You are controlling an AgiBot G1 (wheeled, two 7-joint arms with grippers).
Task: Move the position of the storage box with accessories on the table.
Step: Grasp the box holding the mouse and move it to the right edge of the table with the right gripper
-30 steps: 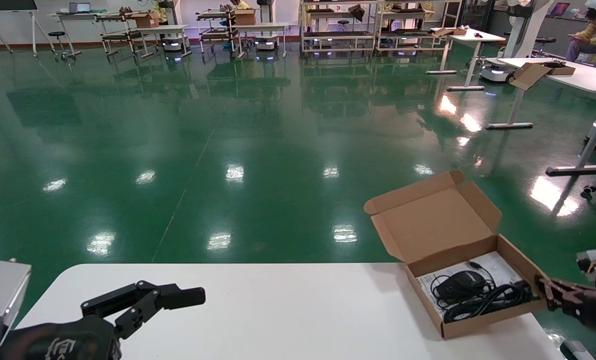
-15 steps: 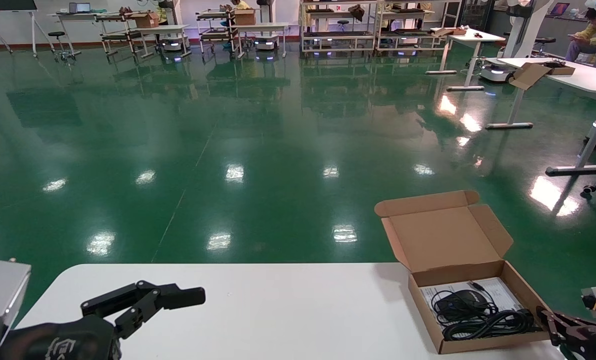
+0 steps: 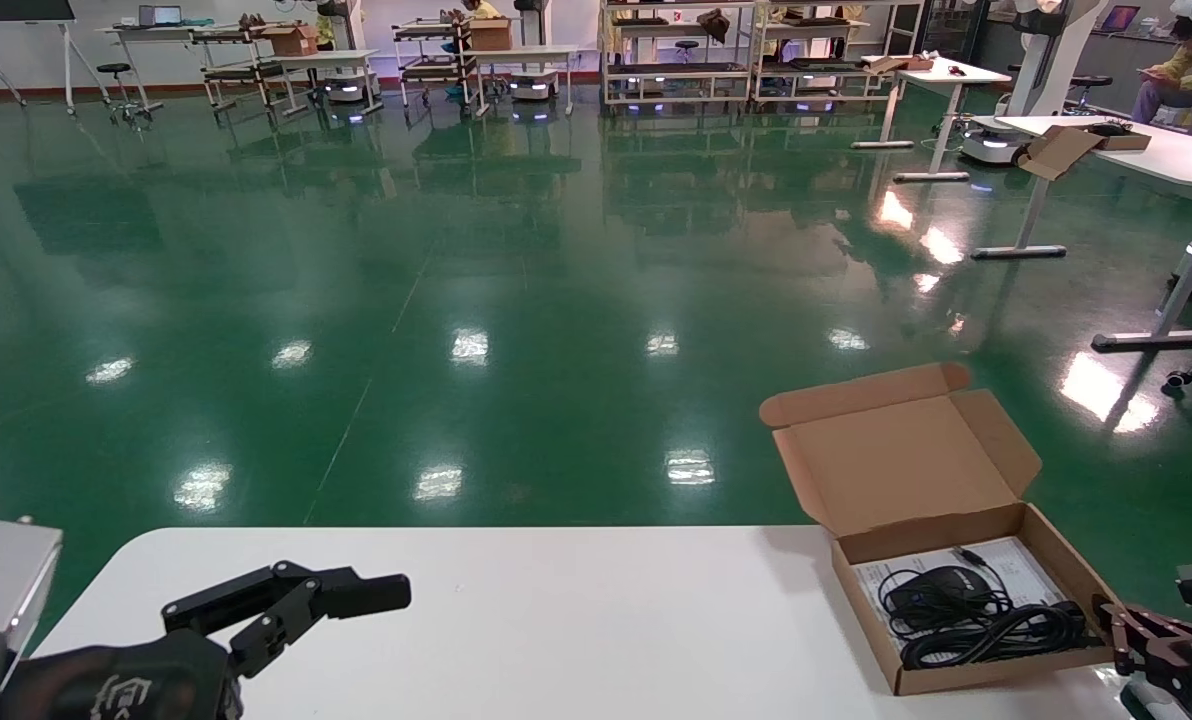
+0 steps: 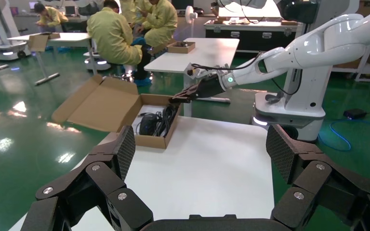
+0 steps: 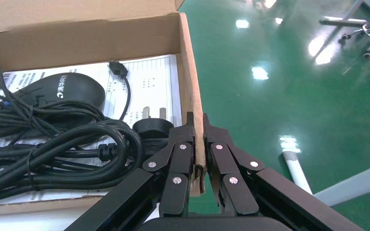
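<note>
- My right gripper (image 5: 197,139) is clamped on the side wall of the storage box (image 3: 956,560), one finger inside the wall and one outside; pinching a thin cardboard edge gives me a handle on the whole box without reaching under it or disturbing what lies inside.
- The box sits at the right end of the table (image 3: 556,620), near the far right corner, directly ahead of my closed fingers; its base looks to rest on the tabletop, though I cannot tell whether my corner is raised a little.
- The lid (image 3: 896,465) stands open on the side of the box farthest from my grip, leaning back over the table's far edge; the open tray faces upward.
- The box's long axis runs across my fingers' line, roughly left to right, skewed to the table edges.
- The mouse (image 5: 60,91) lies just inside the wall from my fingers, a thick power cord bundled closest to them, both on the paper sheet (image 5: 149,82); loose as they are, I judge a level, slow move keeps them in.
- My left gripper (image 3: 286,600) hovers parked, fingers spread apart, over the table's opposite end, well away from the box.
</note>
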